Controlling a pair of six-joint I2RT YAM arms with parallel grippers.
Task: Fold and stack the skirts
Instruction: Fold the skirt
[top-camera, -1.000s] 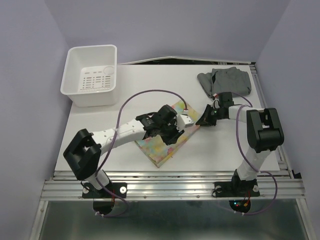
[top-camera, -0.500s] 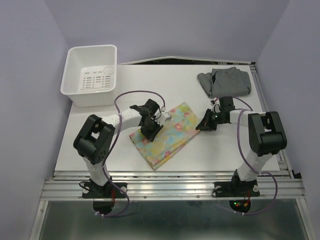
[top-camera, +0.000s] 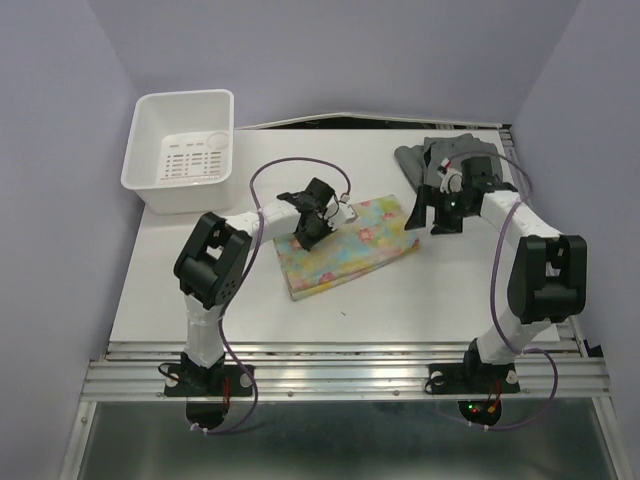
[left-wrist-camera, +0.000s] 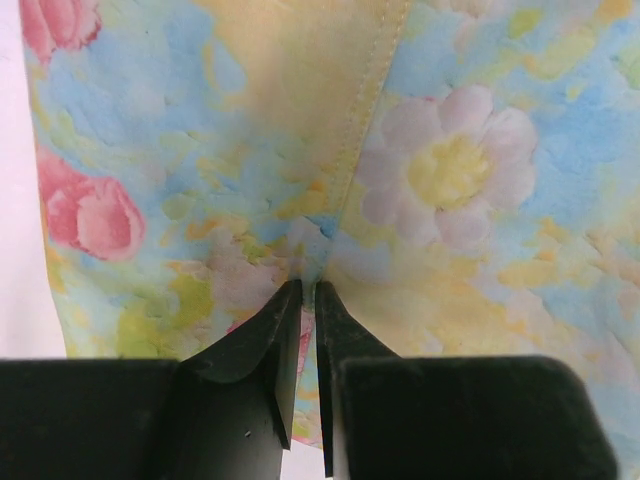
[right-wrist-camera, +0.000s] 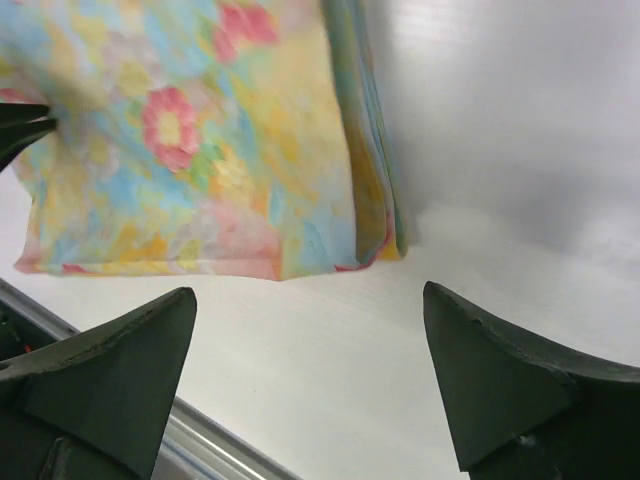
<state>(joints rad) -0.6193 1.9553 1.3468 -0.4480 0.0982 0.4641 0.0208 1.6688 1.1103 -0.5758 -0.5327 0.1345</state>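
The floral skirt (top-camera: 360, 245) lies folded into a rough rectangle in the middle of the table. My left gripper (top-camera: 307, 232) presses down on its left part; in the left wrist view the jaws (left-wrist-camera: 308, 285) are pinched on a puckered fold of the printed cloth (left-wrist-camera: 450, 170) beside a seam. Just off the folded right corner (right-wrist-camera: 200, 170), my right gripper (top-camera: 428, 218) hovers with its jaws wide apart (right-wrist-camera: 310, 345) and only bare table between them. The grey skirt (top-camera: 412, 158) lies bunched at the back right, partly hidden by the right arm.
A white plastic bin (top-camera: 140, 150) stands at the back left. Bare table (top-camera: 420, 290) stretches in front of the floral skirt down to the metal rail (top-camera: 340, 365) at the near edge. The left arm's cable loops above the skirt.
The right gripper opened wide, let go of the floral skirt's corner and drew back. The skirt shifted toward the back right and now lies more level. The left gripper moved along with it.
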